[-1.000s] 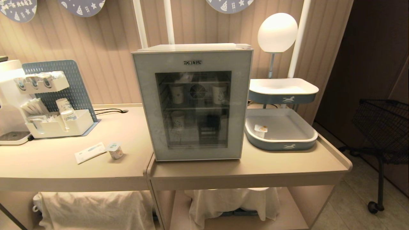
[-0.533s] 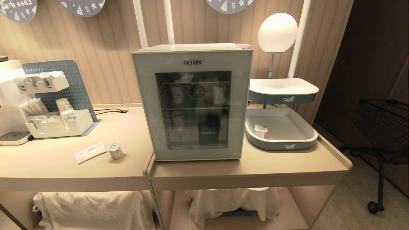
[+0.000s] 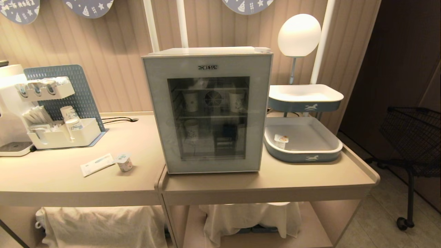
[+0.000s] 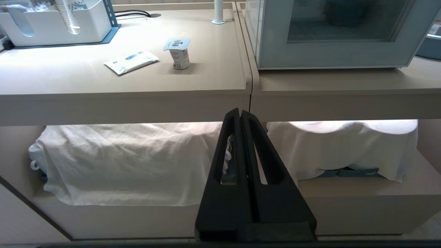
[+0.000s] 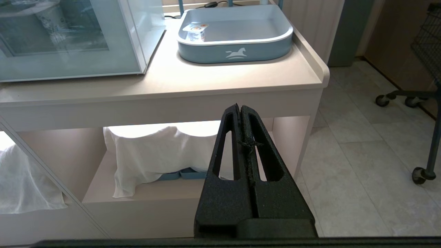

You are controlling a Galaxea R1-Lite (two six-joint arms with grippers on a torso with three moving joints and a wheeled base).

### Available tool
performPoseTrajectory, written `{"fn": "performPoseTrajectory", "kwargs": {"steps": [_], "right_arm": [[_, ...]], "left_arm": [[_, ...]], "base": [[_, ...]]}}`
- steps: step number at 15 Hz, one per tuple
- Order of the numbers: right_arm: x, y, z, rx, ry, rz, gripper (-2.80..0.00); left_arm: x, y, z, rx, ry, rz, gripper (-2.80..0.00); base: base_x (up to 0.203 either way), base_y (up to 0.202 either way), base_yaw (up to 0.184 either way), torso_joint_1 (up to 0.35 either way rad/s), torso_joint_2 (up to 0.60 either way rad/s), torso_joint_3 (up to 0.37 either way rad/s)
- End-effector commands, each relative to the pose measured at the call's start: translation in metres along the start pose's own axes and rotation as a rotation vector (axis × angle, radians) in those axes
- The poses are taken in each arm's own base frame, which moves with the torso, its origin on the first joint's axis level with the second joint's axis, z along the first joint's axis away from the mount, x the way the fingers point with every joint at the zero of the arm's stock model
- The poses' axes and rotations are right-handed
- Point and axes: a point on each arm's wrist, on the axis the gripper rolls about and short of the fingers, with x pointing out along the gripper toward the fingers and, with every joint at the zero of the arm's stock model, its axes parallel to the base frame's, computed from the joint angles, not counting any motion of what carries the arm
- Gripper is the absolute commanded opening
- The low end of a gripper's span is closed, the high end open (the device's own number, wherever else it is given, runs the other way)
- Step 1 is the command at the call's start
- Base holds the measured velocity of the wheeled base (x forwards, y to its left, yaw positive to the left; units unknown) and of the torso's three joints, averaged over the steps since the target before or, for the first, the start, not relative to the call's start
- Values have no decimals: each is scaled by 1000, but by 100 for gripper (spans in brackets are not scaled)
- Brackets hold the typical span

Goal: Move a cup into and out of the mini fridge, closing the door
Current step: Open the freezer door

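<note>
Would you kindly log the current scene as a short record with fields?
cup: upright on the counter, left of the mini fridge, beside a flat white packet; cup point
door: shut
inside fridge: paper cups on wire shelves
tray: lower grey tray right of fridge, holding an orange-lidded cup
left end effector: shut, empty, low before the counter
right end effector: shut, empty, low before the counter

lamp, blue trays, flat packet
</note>
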Motion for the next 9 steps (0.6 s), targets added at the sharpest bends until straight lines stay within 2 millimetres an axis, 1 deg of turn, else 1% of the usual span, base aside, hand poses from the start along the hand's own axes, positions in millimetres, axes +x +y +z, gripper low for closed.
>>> {"fn": "performPoseTrajectory", "kwargs": {"steps": [1,5,6,7,9], "right_arm": [[0,0,0,0,2,1,-280],[0,0,0,0,2,-1,-280],[0,0,0,0,2,1,-280],[0,0,0,0,2,-1,-280],[0,0,0,0,2,-1,-280]], "left_arm": [[0,0,1,4,-4,2,-280],[0,0,1,15,-6,2,-280],[-2,0,5,18,-17,2,-280],[-4,0,15,15,-40,2,-280],[-7,1,46,-19,-65,17,-280]], "base": [[0,0,0,0,0,0],[0,0,0,0,0,0],[0,0,0,0,0,0],[0,0,0,0,0,0],[0,0,0,0,0,0]]}}
